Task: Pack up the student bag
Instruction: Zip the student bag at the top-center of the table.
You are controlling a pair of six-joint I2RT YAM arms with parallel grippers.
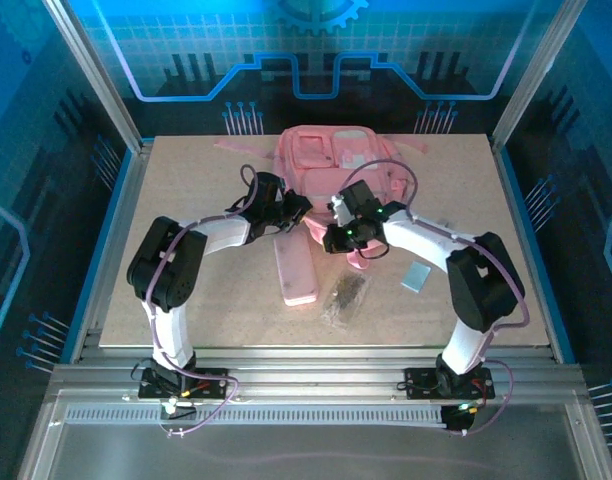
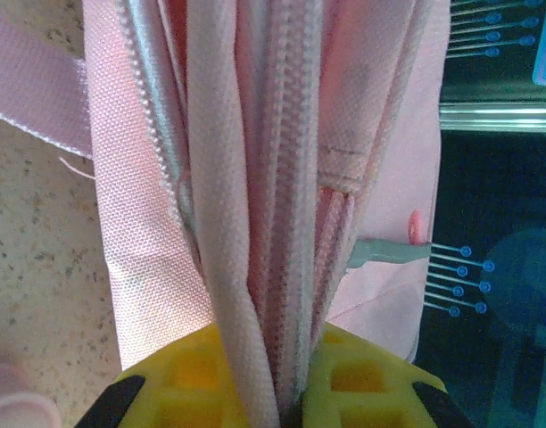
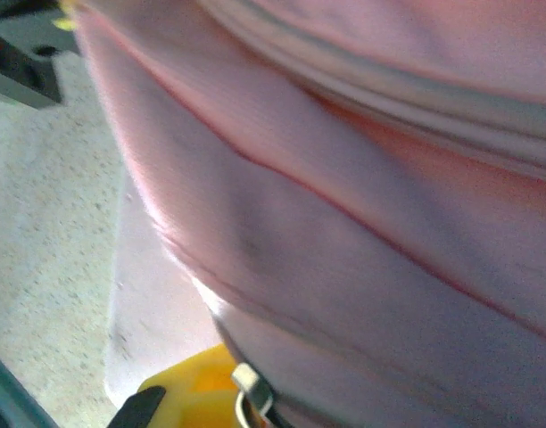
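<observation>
The zip edge of the large soft pink fabric backpack (image 1: 331, 160), just beyond both hands, is pinched by the left hand (image 2: 286, 401); the right hand (image 1: 336, 238) is pressed together against its fabric. Packing is judged barely begun: a flat pink pencil case (image 1: 296, 270) and a small pale-blue block (image 1: 418, 276) are seen unpacked on the bench (image 1: 166, 170).

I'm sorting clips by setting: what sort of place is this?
Likely a robot lab or demo cell: the left arm and right arm are bolted to a metal rail, and blue panels printed with circuit and gear art wall in the table.
</observation>
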